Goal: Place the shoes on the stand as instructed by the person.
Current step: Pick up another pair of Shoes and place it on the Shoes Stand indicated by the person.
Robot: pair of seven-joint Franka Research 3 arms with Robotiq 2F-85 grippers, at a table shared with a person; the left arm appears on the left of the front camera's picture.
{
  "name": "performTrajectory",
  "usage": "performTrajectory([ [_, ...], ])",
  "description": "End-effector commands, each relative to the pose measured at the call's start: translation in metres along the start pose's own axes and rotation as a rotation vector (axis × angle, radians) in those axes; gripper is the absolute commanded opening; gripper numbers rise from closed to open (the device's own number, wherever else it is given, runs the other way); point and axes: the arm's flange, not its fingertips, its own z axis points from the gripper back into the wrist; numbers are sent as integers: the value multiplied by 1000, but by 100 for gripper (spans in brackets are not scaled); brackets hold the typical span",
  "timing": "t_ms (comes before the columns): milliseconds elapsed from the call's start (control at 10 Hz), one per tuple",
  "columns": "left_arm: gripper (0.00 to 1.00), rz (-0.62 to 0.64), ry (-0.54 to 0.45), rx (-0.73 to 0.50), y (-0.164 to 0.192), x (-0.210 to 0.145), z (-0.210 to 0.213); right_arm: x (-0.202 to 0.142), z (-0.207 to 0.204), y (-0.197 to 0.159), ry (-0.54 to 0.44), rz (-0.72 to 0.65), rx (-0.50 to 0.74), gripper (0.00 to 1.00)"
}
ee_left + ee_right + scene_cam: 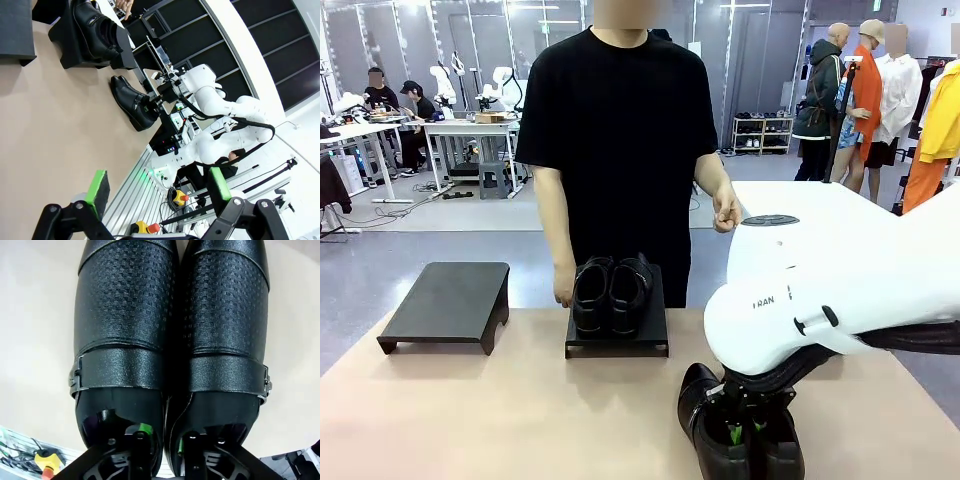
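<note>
Strapped shoes (125, 330) stand together near the table's (470, 420) front edge. The right gripper (161, 437), nearly closed, pinches their adjoining inner walls, one finger inside each. Left gripper (158, 187) gapes wide, empty.

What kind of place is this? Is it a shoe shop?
Most likely a robot lab, not a shop: a white robot arm reaches over the strapped shoes, work tables stand behind, and a red emergency-stop button sits nearby.
</note>
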Motion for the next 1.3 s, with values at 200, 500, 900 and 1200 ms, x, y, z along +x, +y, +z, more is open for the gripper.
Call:
performTrajectory([
  [200, 100, -6, -6, -5, -2, 1, 0, 1, 5, 6, -26, -31, -22, 0],
  [500, 100, -6, -6, -5, -2, 1, 0, -1, 53, -9, -117, -28, 19, 0],
  [900, 100, -6, -6, -5, -2, 1, 0, 0, 140, -46, -270, -6, 3, 0],
  [1200, 100, -6, -6, -5, -2, 1, 0, 19, 189, -83, -349, 17, 16, 0],
])
